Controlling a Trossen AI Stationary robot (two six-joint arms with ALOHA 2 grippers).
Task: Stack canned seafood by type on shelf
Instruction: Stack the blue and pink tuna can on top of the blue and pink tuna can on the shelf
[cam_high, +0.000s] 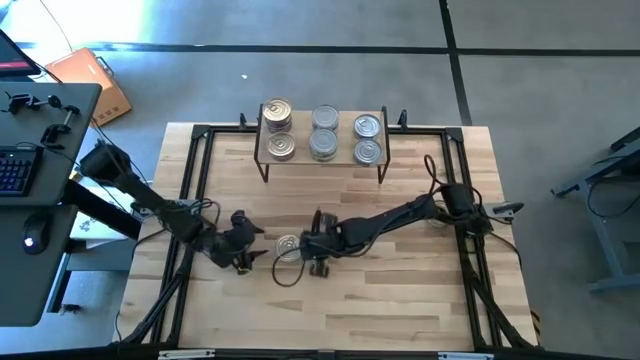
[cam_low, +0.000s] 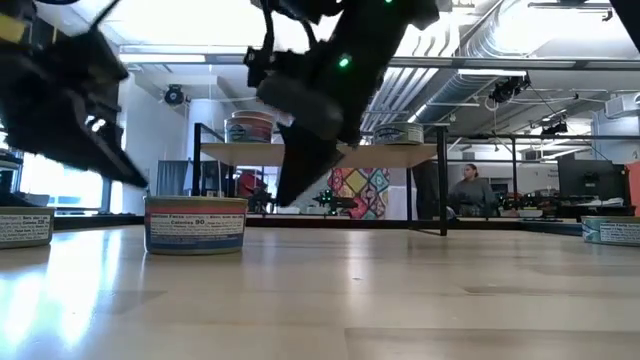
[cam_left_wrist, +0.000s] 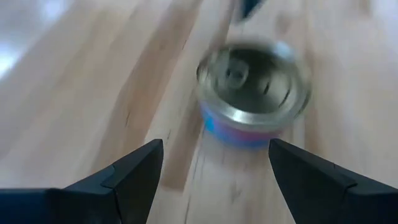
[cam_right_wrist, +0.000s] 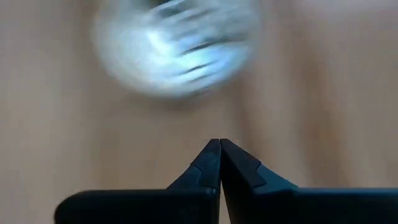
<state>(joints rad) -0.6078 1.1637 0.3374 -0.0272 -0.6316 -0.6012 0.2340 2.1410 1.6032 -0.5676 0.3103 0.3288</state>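
Observation:
One short round tin (cam_high: 288, 245) with a silvery lid and a blue label stands upright on the wooden table; it also shows in the low view (cam_low: 195, 222) and in the left wrist view (cam_left_wrist: 252, 93). My left gripper (cam_left_wrist: 214, 152) is open just to its left, fingers slanting down toward it, touching nothing. My right gripper (cam_right_wrist: 219, 144) is shut and hovers just right of the same tin (cam_right_wrist: 177, 46), above the table. Several more tins (cam_high: 322, 145) stand on the shelf (cam_high: 300, 132) at the table's far side.
In the low view, two more tins stand on the table, one at the far left (cam_low: 25, 226) and one at the far right (cam_low: 610, 231). A black metal frame (cam_high: 195, 180) borders the tabletop. A person (cam_low: 472, 190) sits in the room beyond.

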